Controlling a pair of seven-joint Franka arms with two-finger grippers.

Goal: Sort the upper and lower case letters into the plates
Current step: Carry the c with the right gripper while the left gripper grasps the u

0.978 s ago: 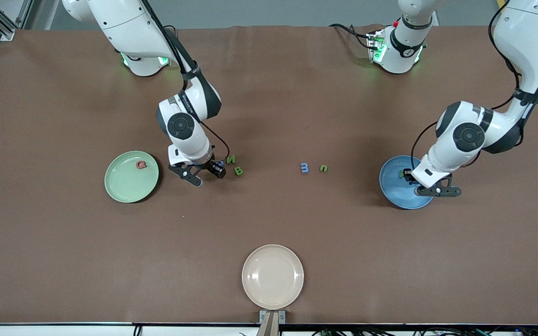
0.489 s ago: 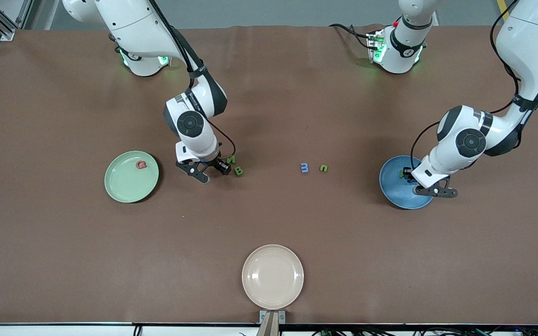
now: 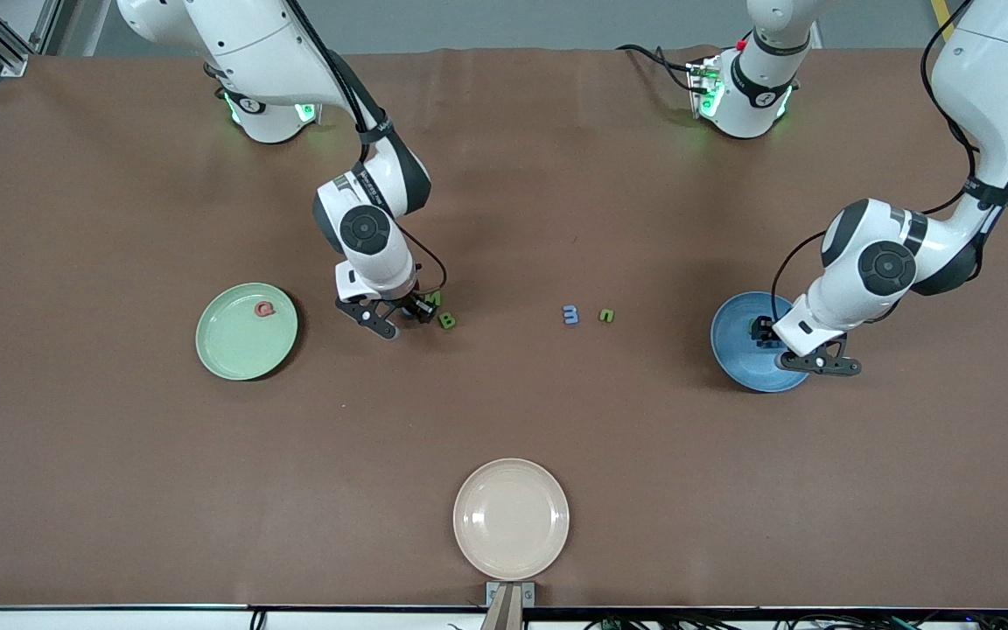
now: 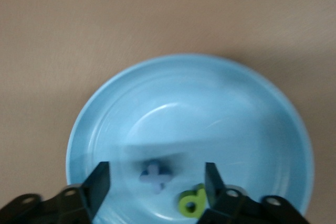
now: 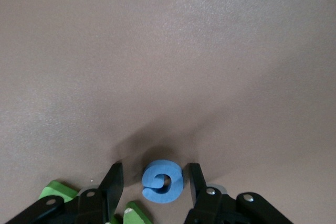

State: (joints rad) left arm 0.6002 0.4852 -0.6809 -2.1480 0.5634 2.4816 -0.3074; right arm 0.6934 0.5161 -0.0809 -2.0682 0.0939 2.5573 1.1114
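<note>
1. The left gripper point(image 4: 156, 182) hangs over the blue plate point(image 3: 736, 350), its fingers point(image 4: 100, 182) spread wide with nothing between them.
2. In that plate, under the gripper, lie a small blue-grey letter point(image 4: 155, 174) shaped like a cross, blurred, perhaps a "t", and a yellow-green letter point(image 4: 192, 203) beside it.
3. The right gripper point(image 5: 154, 182) is low over the table, its fingers partly open on either side of a curled blue letter point(image 5: 163, 181) that lies on the brown table point(image 3: 504, 420); they do not look to be touching it.
4. Just beside this gripper, toward the left arm's end, sit two green letters, one point(image 3: 432, 298) close to the fingers and a "B" point(image 3: 447, 321) slightly nearer the front camera.
5. The green plate point(image 3: 237, 346) lies toward the right arm's end, with a red letter point(image 3: 266, 308) on it.
6. Between the two plates lie a blue "m" point(image 3: 570, 314) and a green "n" point(image 3: 607, 315), side by side.
7. A cream plate point(image 3: 511, 518) sits near the front edge.
</note>
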